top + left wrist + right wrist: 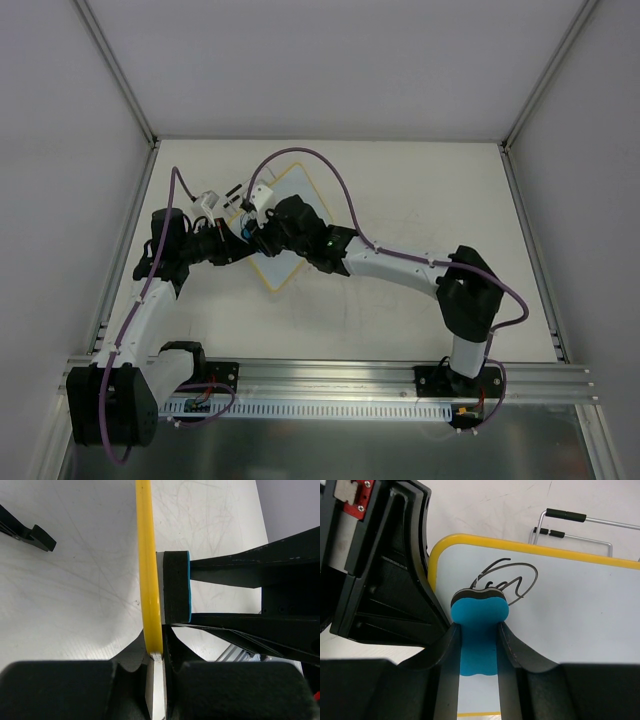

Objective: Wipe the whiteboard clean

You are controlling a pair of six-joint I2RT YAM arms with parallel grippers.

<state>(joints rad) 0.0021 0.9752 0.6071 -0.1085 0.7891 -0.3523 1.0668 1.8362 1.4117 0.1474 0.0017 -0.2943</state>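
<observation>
The whiteboard (291,192) is held up off the table, turned like a diamond, white with a yellow rim. My left gripper (237,244) is shut on its left edge; the left wrist view shows the rim (149,580) edge-on between my jaws (159,656). My right gripper (259,221) is shut on the blue eraser (480,611). The eraser's black felt side is pressed flat on the board (580,605), at the lower edge of a black scribble (515,577). The eraser also shows in the left wrist view (178,587), against the board face.
A wire stand with two black tabs (564,515) sticks out beyond the board's far edge; one tab shows in the left wrist view (31,531). White scratched table, enclosure walls on three sides, aluminium rail (330,378) at the front.
</observation>
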